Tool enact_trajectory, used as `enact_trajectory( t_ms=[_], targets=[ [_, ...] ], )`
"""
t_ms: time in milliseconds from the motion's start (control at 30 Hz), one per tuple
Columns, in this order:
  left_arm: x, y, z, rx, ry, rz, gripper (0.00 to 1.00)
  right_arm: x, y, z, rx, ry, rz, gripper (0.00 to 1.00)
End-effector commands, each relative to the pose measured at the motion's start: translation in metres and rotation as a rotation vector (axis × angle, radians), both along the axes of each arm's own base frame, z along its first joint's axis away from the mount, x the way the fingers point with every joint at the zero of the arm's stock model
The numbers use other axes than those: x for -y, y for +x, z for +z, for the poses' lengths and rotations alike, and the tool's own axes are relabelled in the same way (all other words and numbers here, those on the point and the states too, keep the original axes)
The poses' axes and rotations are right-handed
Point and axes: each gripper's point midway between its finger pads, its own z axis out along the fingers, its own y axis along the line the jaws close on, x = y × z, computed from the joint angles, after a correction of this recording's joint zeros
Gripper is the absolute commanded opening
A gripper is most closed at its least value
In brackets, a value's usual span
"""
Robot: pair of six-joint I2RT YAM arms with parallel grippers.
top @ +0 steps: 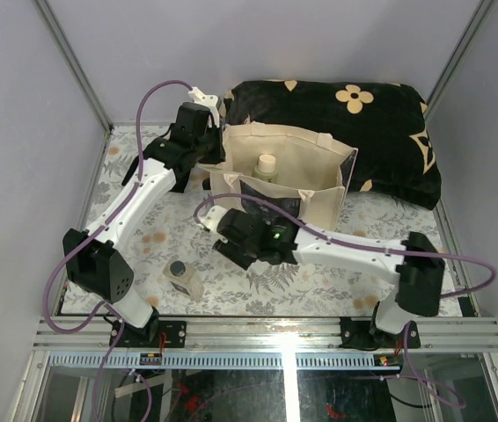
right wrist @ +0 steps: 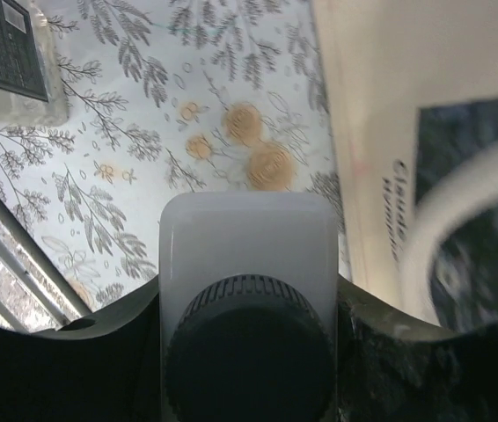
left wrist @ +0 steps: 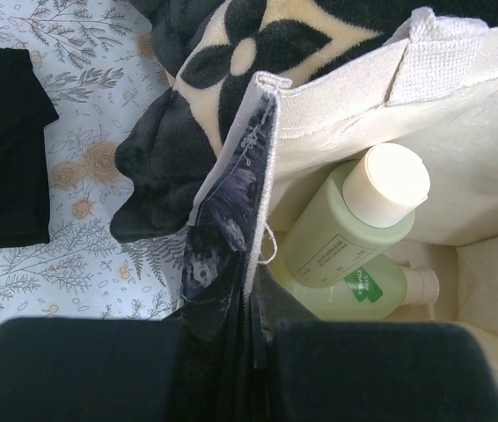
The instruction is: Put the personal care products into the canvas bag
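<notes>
Currently the right tool point(right wrist: 245, 374) is clenched on the white bottle point(right wrist: 247, 242). One finger presses each side of the body, and the dark cap point(right wrist: 249, 352) faces back toward the wrist. Beyond the far end of the bottle lies the floral-patterned tabletop point(right wrist: 143, 149). Just to the right of this tool stands the canvas bag point(right wrist: 390, 105), its dark printed front panel turned toward the tool. Ahead and to the left, well apart from the tool, the squat bottle point(right wrist: 7, 61) rests on the tabletop with a dark label showing.

The left tool point(left wrist: 240, 374) is clamped shut on the side edge of the canvas bag, with the folded fabric and its floral print pinched between the fingers. Ahead and to the right of this tool, inside the bag, are the upper pale green bottle point(left wrist: 346, 237) with its beige round cap point(left wrist: 385, 185), and the lower pale green bottle point(left wrist: 363, 294) touching it. Directly ahead of the tool, against the bag's outer wall, is the black cushion point(left wrist: 231, 61) with beige flowers. Far to the left, a black cloth point(left wrist: 3, 149) lies on the tabletop.
</notes>
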Motion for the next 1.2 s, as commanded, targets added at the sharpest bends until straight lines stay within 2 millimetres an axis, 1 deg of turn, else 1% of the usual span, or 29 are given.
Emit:
enact_trajectory(
  t_ms=[0,67,200,333,400,500,567,633,700,867,967,1067,1100,1167],
  targets=[
    [-0.006,0.018,0.044,0.153,-0.039,0.023,0.00,0.018,0.019,0.117,0.153,0.245,-0.177,0.00],
    [-0.005,0.020,0.040,0.145,-0.037,0.022,0.00,0.025,0.019,0.143,0.165,0.271,-0.201,0.00],
    [-0.005,0.021,0.034,0.144,-0.028,0.016,0.00,0.028,0.018,0.199,0.182,0.351,-0.213,0.00],
    [-0.010,0.023,0.025,0.150,0.005,0.027,0.00,0.034,0.019,0.251,0.207,0.423,-0.241,0.00],
    [-0.010,0.023,0.023,0.150,0.001,0.028,0.00,0.041,0.021,0.279,0.239,0.468,-0.271,0.00],
    [-0.007,0.022,0.021,0.147,-0.014,0.021,0.00,0.057,0.030,0.316,0.316,0.543,-0.347,0.00],
    [-0.006,0.021,0.019,0.144,-0.021,0.019,0.00,0.066,0.038,0.332,0.380,0.573,-0.396,0.00],
    [-0.006,0.019,0.018,0.141,-0.025,0.016,0.00,0.074,0.049,0.340,0.438,0.570,-0.442,0.00],
    [-0.005,0.018,0.017,0.138,-0.027,0.011,0.00,0.081,0.061,0.342,0.471,0.553,-0.482,0.00],
    [-0.004,0.016,0.018,0.137,-0.035,0.002,0.00,0.095,0.104,0.344,0.454,0.603,-0.538,0.00],
    [-0.004,0.015,0.019,0.139,-0.036,-0.002,0.00,0.106,0.129,0.349,0.473,0.593,-0.562,0.00],
    [-0.003,0.015,0.019,0.138,-0.039,-0.005,0.00,0.114,0.150,0.350,0.467,0.580,-0.570,0.00],
    [-0.003,0.015,0.018,0.137,-0.038,-0.004,0.00,0.113,0.154,0.349,0.461,0.581,-0.565,0.00],
    [-0.003,0.015,0.018,0.135,-0.039,-0.006,0.00,0.120,0.167,0.346,0.450,0.586,-0.581,0.00]
  ],
)
